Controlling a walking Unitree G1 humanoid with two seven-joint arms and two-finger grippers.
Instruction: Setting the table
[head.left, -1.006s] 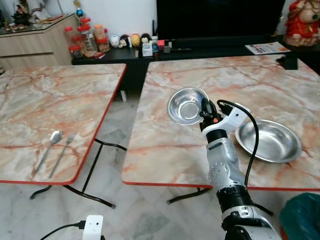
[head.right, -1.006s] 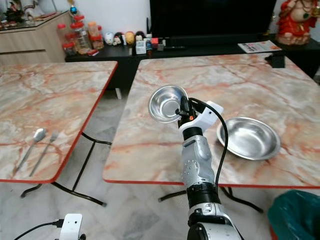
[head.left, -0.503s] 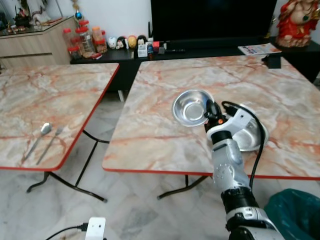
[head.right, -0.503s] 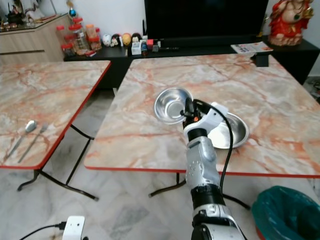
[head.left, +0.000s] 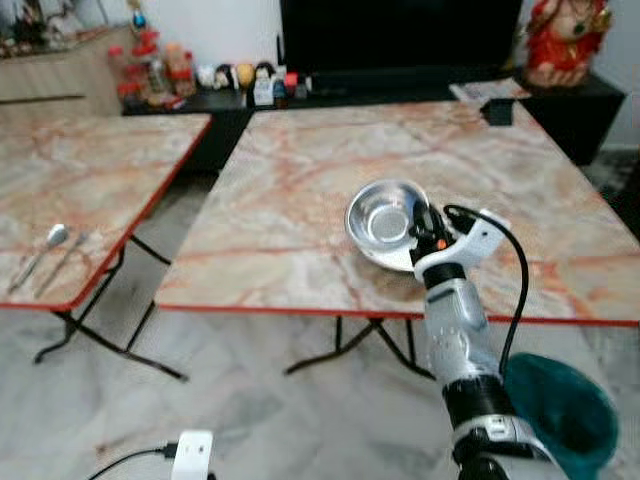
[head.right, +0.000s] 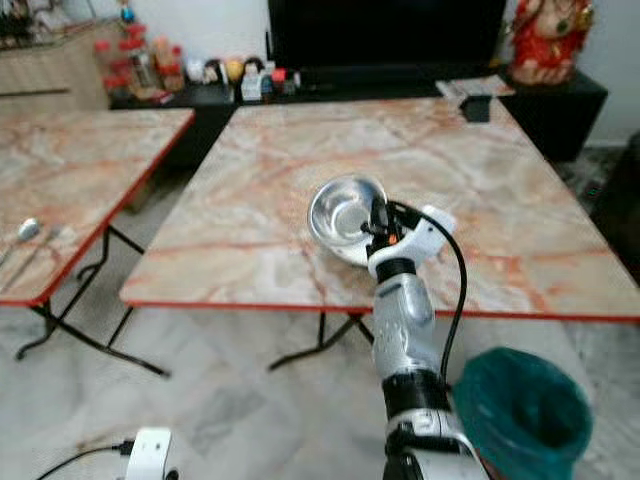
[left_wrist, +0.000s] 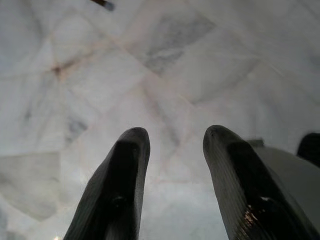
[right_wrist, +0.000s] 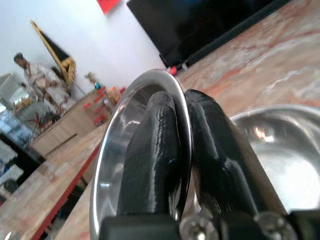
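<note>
While pinching the bowl (head.left: 381, 222) rim, right end effector (head.left: 417, 224) hovers near table (head.left: 280, 215) edge.

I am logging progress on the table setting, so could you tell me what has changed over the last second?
The right gripper has carried the small steel bowl sideways until it overlaps the large steel bowl. Its grip stays clamped on the rim. The spoon and fork remain on the other table.

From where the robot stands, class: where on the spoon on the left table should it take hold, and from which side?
Take the spoon by its thin handle, coming straight down from above. It lies flat near the table's front edge with a fork close beside it, so a side approach would knock the fork.
</note>
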